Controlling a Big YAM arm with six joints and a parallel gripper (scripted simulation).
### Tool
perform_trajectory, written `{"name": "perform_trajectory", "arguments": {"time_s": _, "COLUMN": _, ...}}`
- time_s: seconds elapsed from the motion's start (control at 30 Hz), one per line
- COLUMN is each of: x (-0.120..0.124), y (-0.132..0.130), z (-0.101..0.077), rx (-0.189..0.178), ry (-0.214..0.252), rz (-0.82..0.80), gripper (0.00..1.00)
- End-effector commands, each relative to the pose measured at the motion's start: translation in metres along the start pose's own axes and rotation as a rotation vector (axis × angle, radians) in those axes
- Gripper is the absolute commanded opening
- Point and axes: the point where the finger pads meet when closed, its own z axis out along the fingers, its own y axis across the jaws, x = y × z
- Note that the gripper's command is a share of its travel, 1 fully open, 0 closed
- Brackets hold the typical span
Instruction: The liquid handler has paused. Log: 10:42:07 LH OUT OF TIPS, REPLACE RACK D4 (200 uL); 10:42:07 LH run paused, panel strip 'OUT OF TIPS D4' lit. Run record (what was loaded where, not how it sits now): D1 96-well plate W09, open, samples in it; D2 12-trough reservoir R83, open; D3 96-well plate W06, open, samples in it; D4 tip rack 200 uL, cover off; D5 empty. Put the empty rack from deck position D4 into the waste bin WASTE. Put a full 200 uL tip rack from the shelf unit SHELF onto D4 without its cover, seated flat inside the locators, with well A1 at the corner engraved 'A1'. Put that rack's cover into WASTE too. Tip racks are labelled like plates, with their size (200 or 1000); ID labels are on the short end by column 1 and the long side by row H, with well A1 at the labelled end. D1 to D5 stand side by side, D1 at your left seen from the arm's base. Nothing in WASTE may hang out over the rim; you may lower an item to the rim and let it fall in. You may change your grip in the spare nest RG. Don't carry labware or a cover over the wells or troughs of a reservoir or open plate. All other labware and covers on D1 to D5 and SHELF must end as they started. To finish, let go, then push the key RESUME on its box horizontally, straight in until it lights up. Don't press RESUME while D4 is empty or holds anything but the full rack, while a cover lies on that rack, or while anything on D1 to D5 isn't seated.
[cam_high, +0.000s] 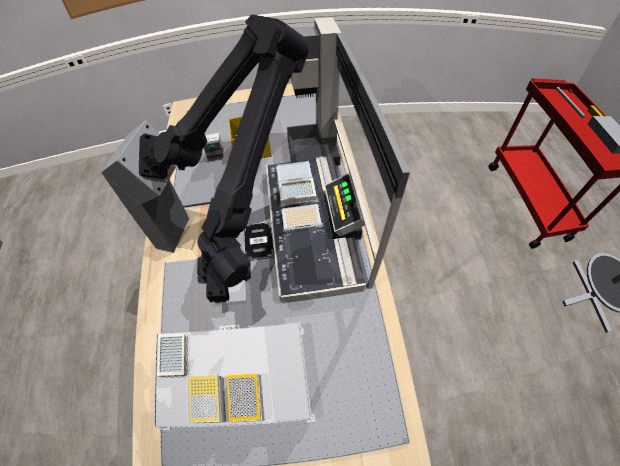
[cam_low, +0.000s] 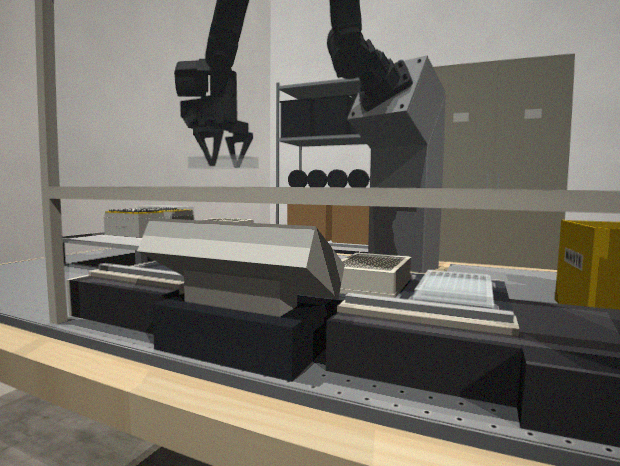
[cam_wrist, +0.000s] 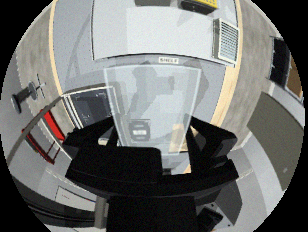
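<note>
Translucent and flat, a clear plastic rack cover (cam_low: 223, 162) is pinched between the fingers of the black parallel gripper (cam_low: 223, 159), which is held high in the air with the cover level. In the top view the gripper hangs left of the dark deck (cam_high: 300, 280), between it and the grey shelf unit (cam_high: 280, 350). Two yellow-rimmed tip racks (cam_high: 243, 397) and a white-framed rack (cam_high: 170, 355) are seen on the shelf top. A yellow waste bin (cam_low: 591, 263) stands at the far right.
</note>
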Motion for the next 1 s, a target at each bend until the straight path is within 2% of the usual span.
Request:
{"name": "perform_trajectory", "arguments": {"time_s": 0.0, "x": -0.010, "y": 0.037, "z": -0.005, "rx": -0.027, "ry": -0.018, "rz": -0.018, "gripper": 0.00}}
{"name": "perform_trajectory", "arguments": {"time_s": 0.2, "x": -0.009, "y": 0.067, "z": -0.006, "rx": -0.030, "ry": -0.020, "rz": -0.019, "gripper": 0.00}}
{"name": "perform_trajectory", "arguments": {"time_s": 0.27, "x": -0.009, "y": 0.067, "z": -0.006, "rx": -0.030, "ry": -0.020, "rz": -0.019, "gripper": 0.00}}
{"name": "perform_trajectory", "arguments": {"time_s": 0.3, "x": -0.008, "y": 0.049, "z": -0.001, "rx": -0.004, "ry": -0.007, "rz": 0.018, "gripper": 0.00}}
{"name": "perform_trajectory", "arguments": {"time_s": 0.33, "x": -0.006, "y": 0.042, "z": -0.002, "rx": 0.005, "ry": -0.009, "rz": 0.033, "gripper": 0.00}}
{"name": "perform_trajectory", "arguments": {"time_s": 0.4, "x": -0.004, "y": 0.043, "z": -0.001, "rx": 0.002, "ry": -0.004, "rz": 0.030, "gripper": 0.00}}
{"name": "perform_trajectory", "arguments": {"time_s": 0.47, "x": -0.009, "y": 0.056, "z": -0.004, "rx": -0.020, "ry": -0.018, "rz": -0.011, "gripper": 0.00}}
{"name": "perform_trajectory", "arguments": {"time_s": 0.83, "x": -0.009, "y": 0.056, "z": -0.004, "rx": -0.020, "ry": -0.018, "rz": -0.011, "gripper": 0.00}}
{"name": "perform_trajectory", "arguments": {"time_s": 0.97, "x": 0.017, "y": 0.058, "z": -0.003, "rx": -0.028, "ry": -0.017, "rz": -0.037, "gripper": 0.00}}
